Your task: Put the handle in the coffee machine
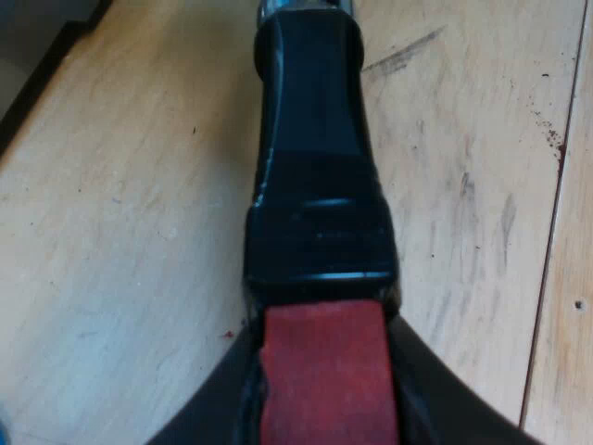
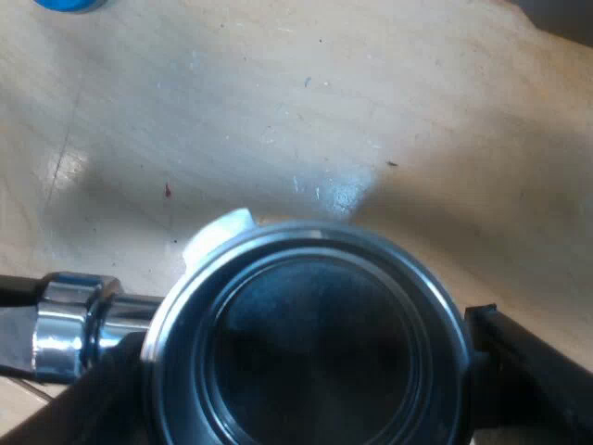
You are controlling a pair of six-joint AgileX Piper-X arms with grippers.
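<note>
Metal holder with a black handle ending in red (image 1: 315, 185), gripped at both ends over the pale scuffed wooden table (image 1: 120, 232).
Its round steel basket (image 2: 310, 343) shows its dark hollow, a shiny chrome neck (image 2: 65, 324) running off one side. My right gripper (image 2: 306, 371) stands wide, one black finger against each side of the basket's rim, holding it. My left gripper (image 1: 324, 399) is closed narrow on the red end (image 1: 324, 371), fingers pressed to both its flanks. Whether the holder touches the table I cannot tell. A small blue round thing (image 2: 69, 4) lies on the wood well beyond the basket.
</note>
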